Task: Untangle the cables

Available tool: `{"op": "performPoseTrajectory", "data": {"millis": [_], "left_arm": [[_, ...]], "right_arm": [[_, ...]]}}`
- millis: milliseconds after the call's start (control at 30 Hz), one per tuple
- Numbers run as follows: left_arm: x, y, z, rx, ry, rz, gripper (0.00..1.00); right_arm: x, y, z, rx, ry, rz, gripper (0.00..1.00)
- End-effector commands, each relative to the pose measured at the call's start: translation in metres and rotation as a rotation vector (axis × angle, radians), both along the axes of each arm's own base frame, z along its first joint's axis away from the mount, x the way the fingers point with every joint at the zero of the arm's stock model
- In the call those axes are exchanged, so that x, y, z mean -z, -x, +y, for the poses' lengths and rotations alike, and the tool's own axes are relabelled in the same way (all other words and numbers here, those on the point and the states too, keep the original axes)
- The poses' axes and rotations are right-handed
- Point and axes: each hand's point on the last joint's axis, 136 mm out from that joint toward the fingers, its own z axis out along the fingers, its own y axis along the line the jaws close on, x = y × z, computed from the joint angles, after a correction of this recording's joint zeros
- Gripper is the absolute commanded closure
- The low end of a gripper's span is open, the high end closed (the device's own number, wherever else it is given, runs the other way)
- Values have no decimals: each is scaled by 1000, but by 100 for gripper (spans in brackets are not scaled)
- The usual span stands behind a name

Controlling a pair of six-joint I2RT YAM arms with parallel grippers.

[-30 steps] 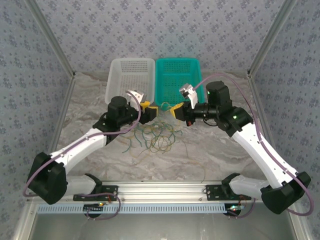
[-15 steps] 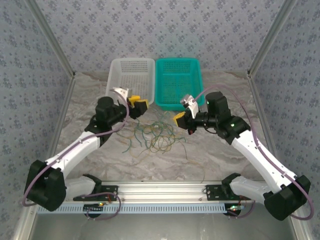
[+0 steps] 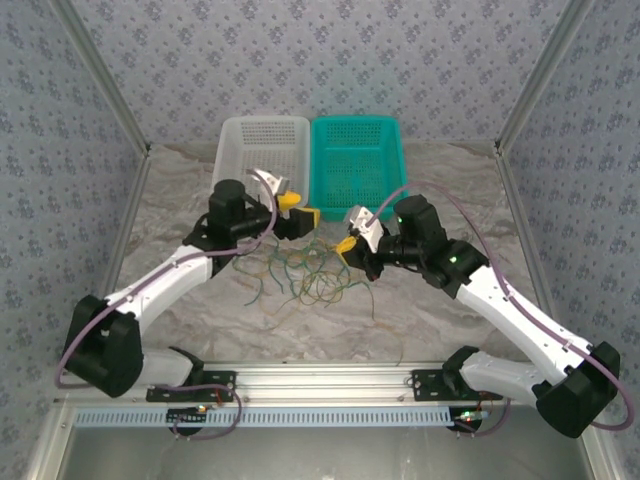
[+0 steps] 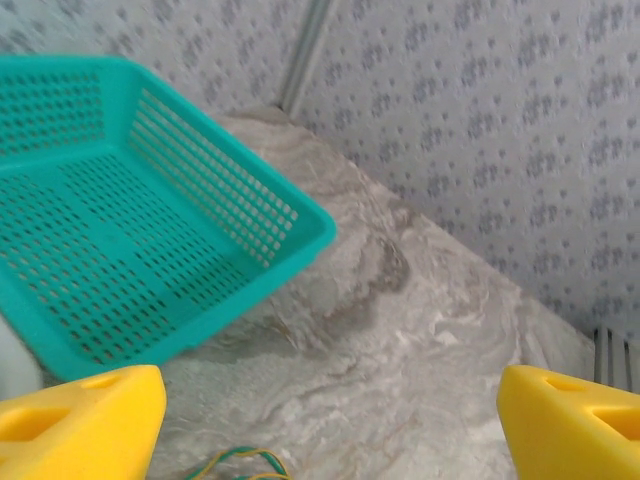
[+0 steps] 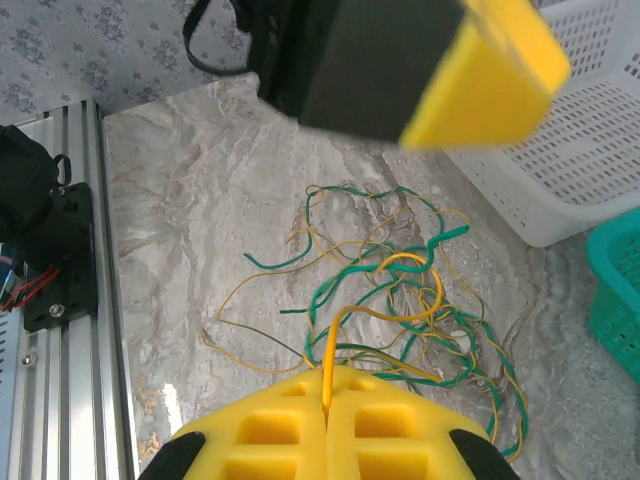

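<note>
Patterned wallpaper closes off three sides, and the marbled desk (image 3: 170, 190) carries a white basket (image 3: 260, 150) and a teal basket (image 3: 356, 160) side by side at its far edge. On our side of the baskets, at the middle of the desk, the cables (image 3: 310, 278) lie in one loose heap of green and yellow-tan loops that cross over one another.

We see the right pincer (image 5: 327, 400) pressed tight together, with a single yellow strand (image 5: 335, 330) pinched between its pads. From the pinch that strand runs straight out ahead of the pincer, then arcs into the thick of the heap, where green loops cross it. So the heap lies ahead of and below this pincer, toward the left arm's side, and the strand's long axis points from the grip into the knot.

The left pincer (image 3: 298, 212) hangs over the far edge of the heap, facing the right one across it, its yellow pads spread wide with nothing between them. A small curl of cable shows just under it in the left wrist view.

We judge the right arm the better placed, having the strand in hand. Drawing back along that axis, away from the heap, should slide the strand free. The crossings may drag other loops along unless the left pincer pins them.
</note>
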Motion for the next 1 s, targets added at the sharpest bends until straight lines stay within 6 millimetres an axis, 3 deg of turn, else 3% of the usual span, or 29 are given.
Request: {"op": "performPoseTrajectory", "data": {"millis": [0, 133, 200, 300, 333, 400, 467, 533, 767, 867, 967], "left_arm": [[5, 7, -17, 75, -24, -23, 14], [20, -3, -28, 91, -41, 19, 15], [29, -8, -30, 82, -51, 31, 21], [34, -13, -30, 66, -53, 21, 40], [35, -14, -29, 60, -56, 22, 50], [35, -16, -29, 46, -57, 24, 82], [29, -16, -26, 34, -51, 13, 95], [25, -16, -24, 17, -45, 10, 100], [7, -8, -17, 2, -8, -24, 100], [-2, -5, -14, -8, 14, -61, 100], [-13, 2, -17, 34, 34, -103, 100]], "right_arm": [[-8, -4, 3, 4, -4, -59, 100], [-12, -3, 4, 7, -8, -74, 100], [-12, -4, 3, 18, -7, -82, 100], [-12, -6, 0, 39, -3, -88, 100], [-13, -6, 0, 40, -4, -88, 100], [-10, -6, -1, 46, 0, -85, 100], [-8, -9, -1, 62, 6, -82, 100], [-4, -11, -1, 71, 14, -73, 100], [-3, -7, 6, 33, -5, -23, 98], [-5, 1, 11, -3, -22, 5, 54], [-18, -1, 6, 45, -60, 9, 43]]}}
